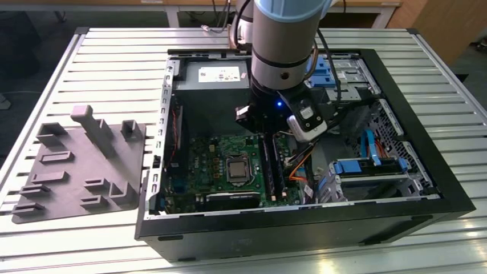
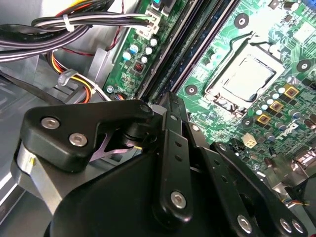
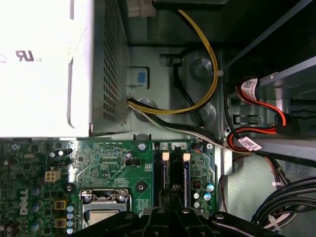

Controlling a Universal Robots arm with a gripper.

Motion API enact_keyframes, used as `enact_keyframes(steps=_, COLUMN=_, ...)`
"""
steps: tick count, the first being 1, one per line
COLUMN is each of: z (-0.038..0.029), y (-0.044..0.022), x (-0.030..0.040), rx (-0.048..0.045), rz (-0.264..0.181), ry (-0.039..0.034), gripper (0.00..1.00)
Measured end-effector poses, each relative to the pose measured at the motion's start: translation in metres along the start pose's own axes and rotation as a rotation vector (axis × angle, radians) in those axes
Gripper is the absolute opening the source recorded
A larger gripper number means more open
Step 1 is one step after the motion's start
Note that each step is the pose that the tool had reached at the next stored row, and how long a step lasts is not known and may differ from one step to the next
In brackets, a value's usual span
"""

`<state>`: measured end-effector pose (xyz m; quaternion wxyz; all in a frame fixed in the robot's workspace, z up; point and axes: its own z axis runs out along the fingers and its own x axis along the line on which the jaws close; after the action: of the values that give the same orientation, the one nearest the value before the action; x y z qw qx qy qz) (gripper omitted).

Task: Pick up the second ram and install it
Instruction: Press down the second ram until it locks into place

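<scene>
My gripper (image 1: 263,130) is down inside the open computer case (image 1: 426,188), at the far end of the memory sockets on the green motherboard (image 1: 216,165). Its fingers are shut together, with the tips (image 3: 170,196) right over the sockets. The second ram (image 1: 268,162) is a long dark stick standing in the socket nearer the processor (image 1: 238,170); it is also in the first wrist view (image 3: 163,175). Another stick (image 3: 186,177) sits in the socket beside it. I cannot tell whether the tips touch the ram. In the second wrist view the black gripper linkage (image 2: 165,98) hides the sticks' near end.
The grey moulded tray (image 1: 76,171) lies on the slatted table at the exterior view's left. The power supply (image 1: 216,77) fills the case's far left corner. Yellow, red and black cables (image 3: 207,98) run close beside the sockets. Blue drive brackets (image 1: 365,165) sit at the exterior view's right.
</scene>
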<state>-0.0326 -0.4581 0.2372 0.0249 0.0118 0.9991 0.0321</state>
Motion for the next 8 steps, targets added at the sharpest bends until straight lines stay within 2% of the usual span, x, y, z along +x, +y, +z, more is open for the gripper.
enact_keyframes(steps=8, z=-0.0002, y=-0.0031, x=-0.0001, rx=0.0000, rz=0.000, ry=0.0000, gripper=0.11)
